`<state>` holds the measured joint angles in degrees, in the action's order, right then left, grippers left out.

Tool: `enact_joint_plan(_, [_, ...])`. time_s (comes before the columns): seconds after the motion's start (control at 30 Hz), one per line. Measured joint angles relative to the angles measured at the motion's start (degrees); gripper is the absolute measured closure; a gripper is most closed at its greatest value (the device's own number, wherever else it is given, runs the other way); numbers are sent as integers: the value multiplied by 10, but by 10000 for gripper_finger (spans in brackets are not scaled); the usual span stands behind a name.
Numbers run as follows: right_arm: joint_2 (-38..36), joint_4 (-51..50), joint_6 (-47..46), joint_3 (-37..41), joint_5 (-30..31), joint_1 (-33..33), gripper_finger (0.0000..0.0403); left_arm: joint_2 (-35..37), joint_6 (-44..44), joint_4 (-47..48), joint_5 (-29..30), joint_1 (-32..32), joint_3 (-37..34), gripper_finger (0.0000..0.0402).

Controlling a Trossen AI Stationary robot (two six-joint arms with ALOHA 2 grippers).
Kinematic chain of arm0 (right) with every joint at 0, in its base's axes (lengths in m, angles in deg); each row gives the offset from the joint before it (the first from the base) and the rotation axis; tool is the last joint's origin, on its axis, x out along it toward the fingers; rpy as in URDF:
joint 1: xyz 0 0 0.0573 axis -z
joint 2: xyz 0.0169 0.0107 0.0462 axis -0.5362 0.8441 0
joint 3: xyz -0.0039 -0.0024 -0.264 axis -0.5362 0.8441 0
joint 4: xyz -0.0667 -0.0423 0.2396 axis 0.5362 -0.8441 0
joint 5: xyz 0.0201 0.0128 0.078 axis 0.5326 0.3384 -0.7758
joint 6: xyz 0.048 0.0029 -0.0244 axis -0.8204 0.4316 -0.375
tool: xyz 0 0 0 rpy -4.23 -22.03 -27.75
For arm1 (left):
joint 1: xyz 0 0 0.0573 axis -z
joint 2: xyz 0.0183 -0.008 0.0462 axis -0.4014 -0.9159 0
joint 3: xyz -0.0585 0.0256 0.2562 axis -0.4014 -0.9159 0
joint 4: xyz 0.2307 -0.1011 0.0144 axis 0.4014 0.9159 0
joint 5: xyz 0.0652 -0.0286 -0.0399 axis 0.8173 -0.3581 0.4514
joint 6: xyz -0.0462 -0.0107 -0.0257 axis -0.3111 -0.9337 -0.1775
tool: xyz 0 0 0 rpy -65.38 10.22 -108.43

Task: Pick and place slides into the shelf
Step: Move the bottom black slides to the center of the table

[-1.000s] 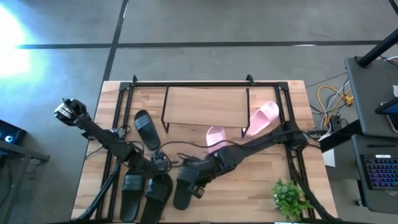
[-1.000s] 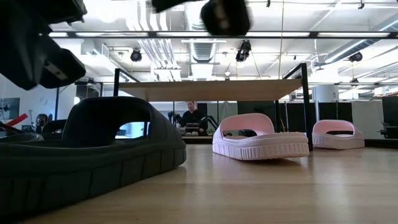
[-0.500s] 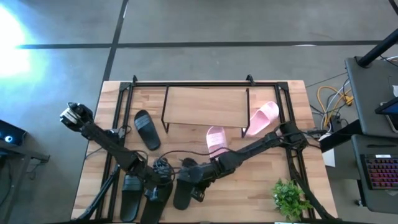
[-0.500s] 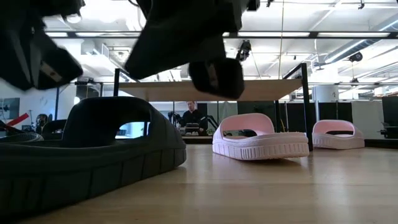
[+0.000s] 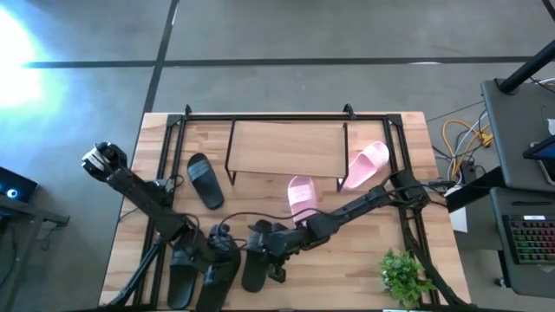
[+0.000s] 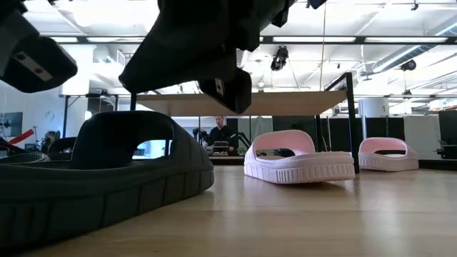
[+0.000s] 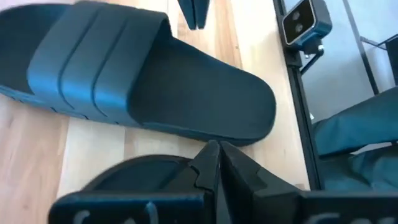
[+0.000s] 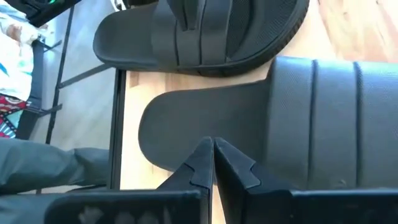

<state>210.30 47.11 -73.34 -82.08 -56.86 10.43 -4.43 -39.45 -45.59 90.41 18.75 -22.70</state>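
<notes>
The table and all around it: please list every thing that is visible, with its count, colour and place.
Black slides: four; one lies alone to the left of the shelf, three lie in a cluster at the near edge, under the grippers.
Pink slides: two; one in front of the shelf's right end, the other just to the shelf's right.
Shelf: one, light wood top on black wire legs, at the far middle of the table.
Plant: one, green, near right corner.
Persons: two; one far behind the table, in the low view, the other's legs just beyond the near edge, in the wrist views.
Left gripper: shut, above the black cluster.
Right gripper: shut, beside it, over the same cluster.
</notes>
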Motion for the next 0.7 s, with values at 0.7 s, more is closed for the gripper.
enact_joint_plan(0.7, [24, -140, -96, -9, 199, 22, 394, 0, -26, 12, 22, 2, -20, 402])
